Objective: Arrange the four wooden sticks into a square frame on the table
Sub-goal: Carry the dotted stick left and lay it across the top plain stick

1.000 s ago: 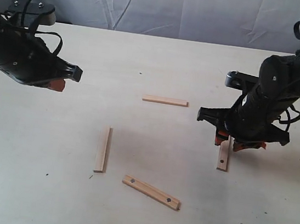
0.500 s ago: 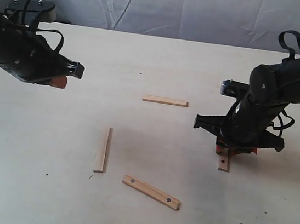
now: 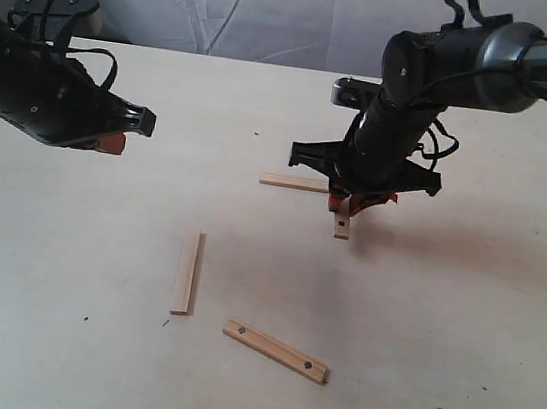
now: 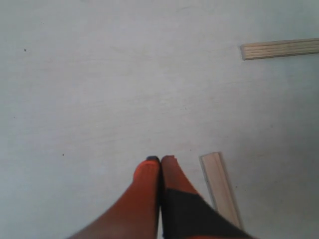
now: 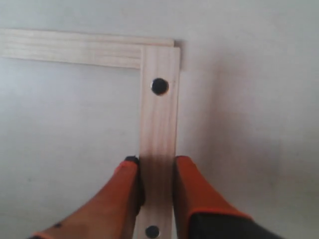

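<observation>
- The right gripper [image 5: 155, 162] is clamped on a dotted stick [image 5: 158, 124], with its orange fingers pinching the two long edges partway along.
- The end of that stick with the dark dot sits over the end of a plain stick [image 5: 75, 50], so the pair makes an L corner. I honestly can't tell if it's resting on it or just above.
- The left gripper [image 4: 160, 160] is squeezed together with nothing in it, hanging over the table [image 3: 459, 330] off on the left side.
- The other two lie loose nearer the front, apart from each other: a second plain stick [image 3: 186, 272] and a two-dot stick [image 3: 275, 351].
</observation>
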